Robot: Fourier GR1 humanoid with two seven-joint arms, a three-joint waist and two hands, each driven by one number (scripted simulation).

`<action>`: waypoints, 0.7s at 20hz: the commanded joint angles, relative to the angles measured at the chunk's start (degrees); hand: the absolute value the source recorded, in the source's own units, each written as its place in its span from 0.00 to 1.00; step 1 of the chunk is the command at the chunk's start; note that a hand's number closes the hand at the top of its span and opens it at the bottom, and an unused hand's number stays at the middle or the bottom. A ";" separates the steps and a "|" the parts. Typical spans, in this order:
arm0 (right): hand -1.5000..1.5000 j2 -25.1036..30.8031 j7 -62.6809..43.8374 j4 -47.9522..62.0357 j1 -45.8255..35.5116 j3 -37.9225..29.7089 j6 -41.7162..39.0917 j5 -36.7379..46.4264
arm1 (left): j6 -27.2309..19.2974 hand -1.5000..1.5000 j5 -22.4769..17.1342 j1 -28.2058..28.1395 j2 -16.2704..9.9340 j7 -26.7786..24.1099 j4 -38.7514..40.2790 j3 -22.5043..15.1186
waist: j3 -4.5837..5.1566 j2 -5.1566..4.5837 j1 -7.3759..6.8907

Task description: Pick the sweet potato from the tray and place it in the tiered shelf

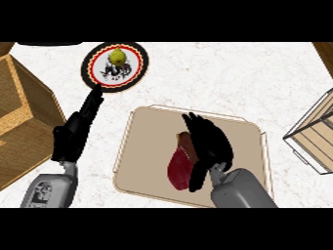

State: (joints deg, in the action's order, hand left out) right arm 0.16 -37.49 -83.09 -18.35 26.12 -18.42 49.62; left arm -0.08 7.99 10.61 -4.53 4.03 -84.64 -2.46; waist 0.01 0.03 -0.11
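Observation:
A dark red sweet potato (176,170) lies on the beige tray (146,146) in the middle of the counter. My right hand (209,146) hovers over the potato's right side, fingers stretched toward the tray's far edge and thumb reaching down along the potato; it is open and hides part of the potato. The tiered shelf (326,136), a wire frame with wooden levels, stands at the right edge, apart from the tray. My left hand (73,133) rests open left of the tray, fingers pointing up.
A round plate (100,68) with a dark rim holds a yellow-green fruit (116,55) at the back, just beyond my left fingertips. A large wooden crate (10,117) fills the left side. White marble counter shows between the tray and the shelf.

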 commanded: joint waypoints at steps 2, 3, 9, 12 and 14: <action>0.00 -0.15 3.17 0.30 4.58 1.83 2.01 2.48 | 1.46 0.50 -0.36 2.35 -0.93 0.14 2.23 1.80 | -0.01 -0.02 0.14; 0.00 -0.15 -3.73 6.54 -4.92 3.57 2.97 -3.68 | 0.33 0.50 0.63 0.34 1.03 -0.32 1.14 -0.42 | -0.01 -0.06 -0.27; 1.00 -0.12 4.82 10.70 -4.37 0.67 0.31 1.67 | 1.95 0.50 -1.00 1.34 -0.53 -3.91 4.09 2.76 | -0.01 -0.09 -0.15; 1.00 2.65 5.62 0.66 0.38 2.41 -4.44 3.46 | 1.52 0.50 0.27 -0.72 0.34 -3.02 3.02 1.15 | 0.00 0.01 0.14; 1.00 1.49 9.16 6.27 -1.28 0.41 0.47 6.09 | 1.44 0.50 0.90 -2.39 -0.65 -4.11 0.88 1.70 | -0.01 -0.02 -0.02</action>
State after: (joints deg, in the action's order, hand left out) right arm 1.38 -31.60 -78.95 -19.32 27.44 -18.70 53.46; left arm 1.13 8.36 9.51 -4.44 1.55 -83.46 -1.32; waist 0.03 0.25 -0.15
